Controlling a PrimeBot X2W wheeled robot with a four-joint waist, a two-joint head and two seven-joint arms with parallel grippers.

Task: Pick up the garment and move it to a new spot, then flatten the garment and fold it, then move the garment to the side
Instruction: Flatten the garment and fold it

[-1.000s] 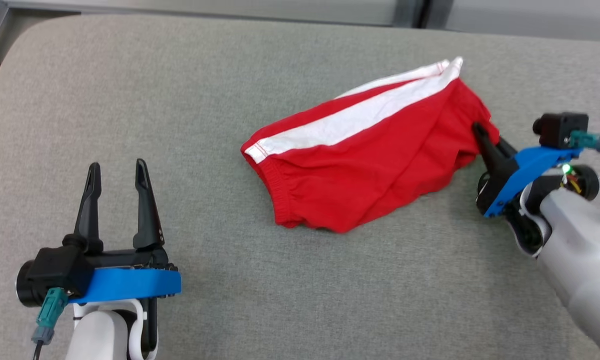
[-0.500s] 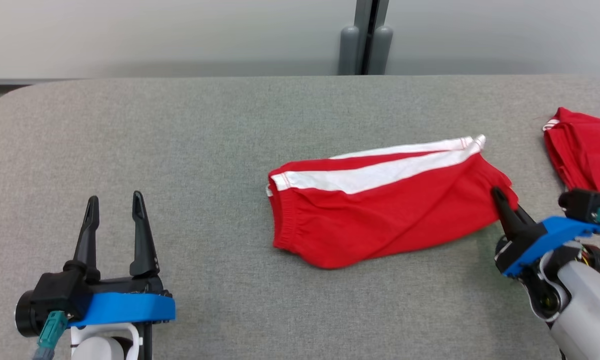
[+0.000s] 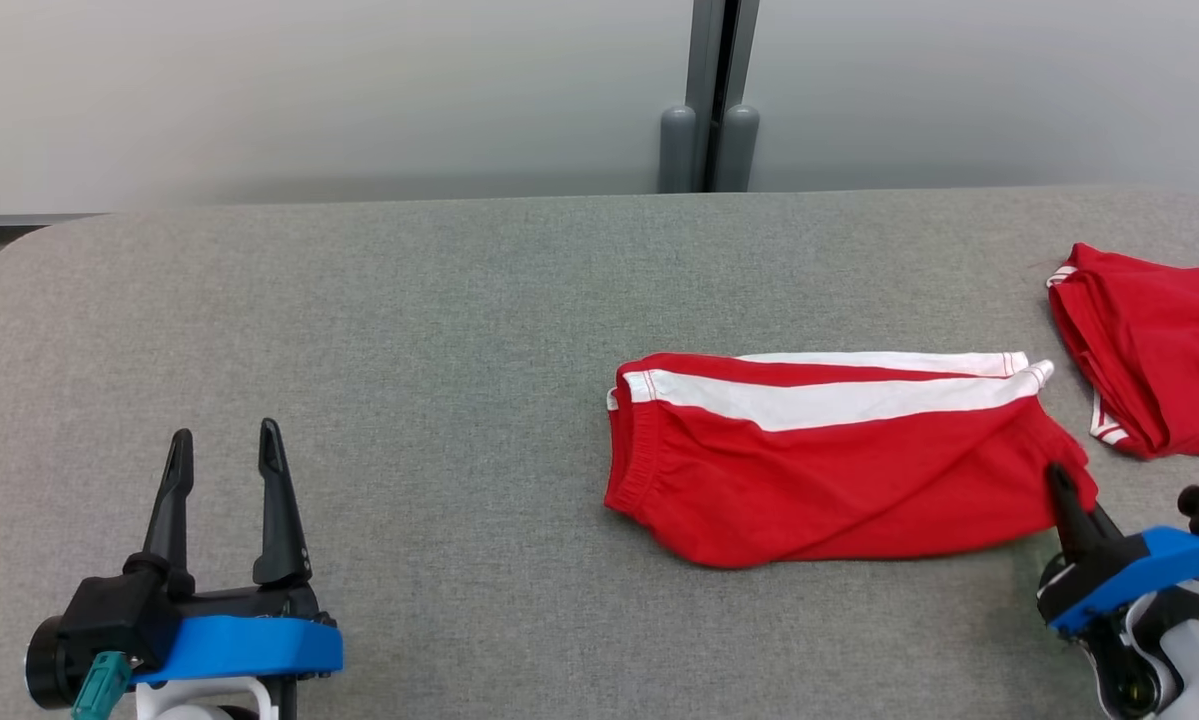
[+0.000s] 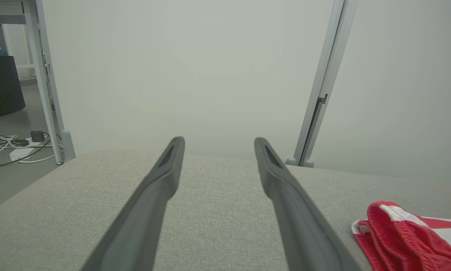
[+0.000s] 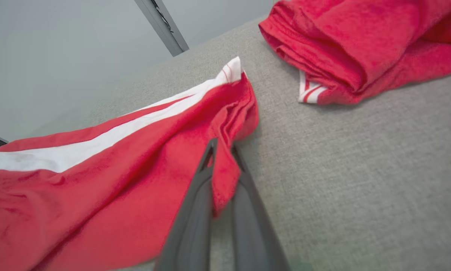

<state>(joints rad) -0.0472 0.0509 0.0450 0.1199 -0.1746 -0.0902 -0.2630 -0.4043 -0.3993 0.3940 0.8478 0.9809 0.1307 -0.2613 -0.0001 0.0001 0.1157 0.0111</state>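
The garment (image 3: 839,470), a pair of red shorts with a white stripe along its far edge, lies folded on the grey worktop (image 3: 409,350), right of centre in the head view. Its gathered elastic waistband points toward the robot's left and its hems toward the right. The cloth lies mostly flat, with a few shallow creases across the near half.

At the garment's near right corner, the right end effector (image 3: 1059,480) has its two dark fingers pressed together on a fold of the red fabric. The right wrist view shows the cloth pinched between them and bunched into small pleats at the grip.

Just beyond that corner, farther right, a second red garment (image 3: 1159,350) lies in a folded heap, with white stripes at its hem. A strip of bare worktop separates it from the held one.

Well apart on the left, the left end effector (image 3: 221,438) is held high over the worktop. Its fingers are spread wide, point toward the far edge and have nothing between them.

Behind the worktop stands a pale wall (image 3: 309,100) with a grey post (image 3: 709,100). In the left wrist view, cables (image 4: 7,145) lie on the floor.
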